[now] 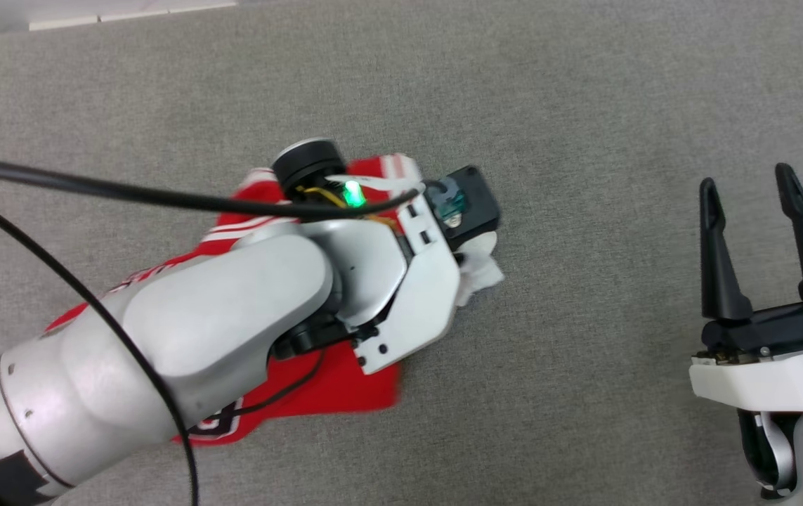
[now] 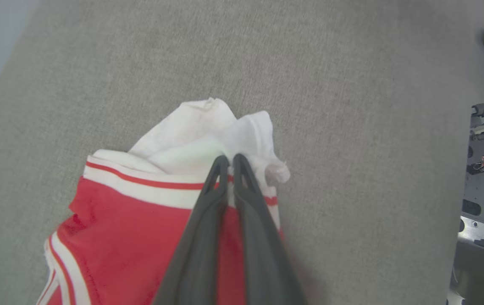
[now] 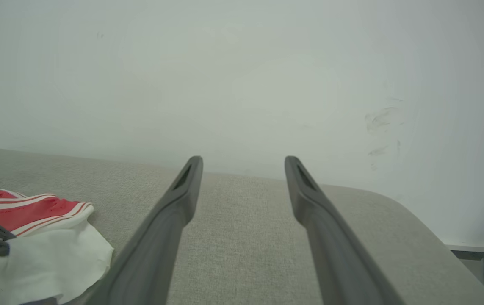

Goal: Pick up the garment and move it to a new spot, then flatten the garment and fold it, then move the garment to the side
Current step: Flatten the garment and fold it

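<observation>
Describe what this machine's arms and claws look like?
The left arm is a rounded silver-grey shell with black cables looped over it and a small green light at the wrist. The right gripper has two long, tapering dark fingers on a white base; the left gripper matches it.

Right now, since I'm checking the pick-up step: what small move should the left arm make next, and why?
Probably a short lift of the left gripper. It is pinched shut on the white sleeve of the red jersey, which lies crumpled on the grey cloth surface; the right gripper stands open, well clear.
</observation>
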